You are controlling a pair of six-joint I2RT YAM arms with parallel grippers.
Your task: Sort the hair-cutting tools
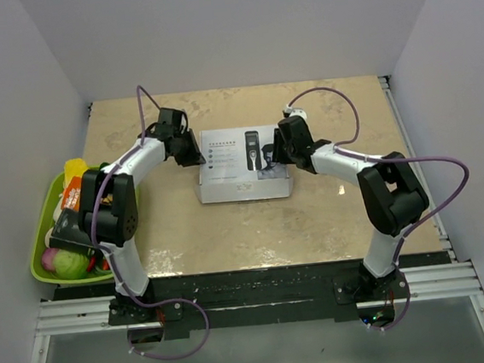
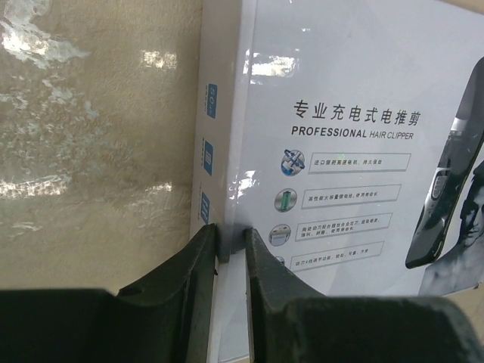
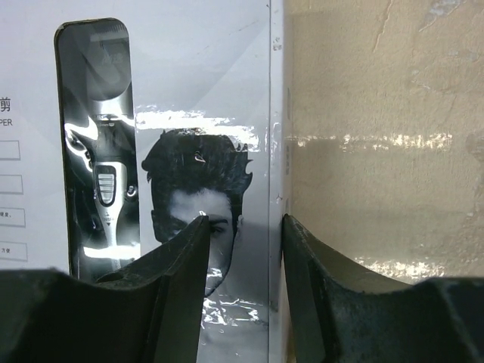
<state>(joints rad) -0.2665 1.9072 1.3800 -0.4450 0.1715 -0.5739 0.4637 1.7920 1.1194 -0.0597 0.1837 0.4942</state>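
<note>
We see none of the hair-cutting tools themselves. The only clipper in view is the printed clipper picture [image 3: 98, 151] on the lid of the white box [image 1: 243, 177], which lies shut in the middle of the table [image 1: 230, 234]. We judge that the tools are inside it, though nothing here proves that. The left gripper [image 2: 231, 234] sits at the box's left edge with its fingers only narrowly apart, one outside the side wall and one over the lid. The edge fills the gap between them, but we cannot tell whether they actually pinch it or merely straddle it. The right gripper [image 3: 243, 223] is at the opposite edge with its fingers wider apart. The outer one is just beside the box's right wall and the inner one is over the printed face, and we see lid surface between them with nothing held. The green tray [image 1: 36, 253], with its colourful contents, stands well apart at the table's left side, and no tool lies beside it. By our reading the sorting has hardly begun. The box is not yet opened, and nothing has been taken out or laid in groups. Lifting the lid, bringing out each piece and arranging them all remain to be done.
</note>
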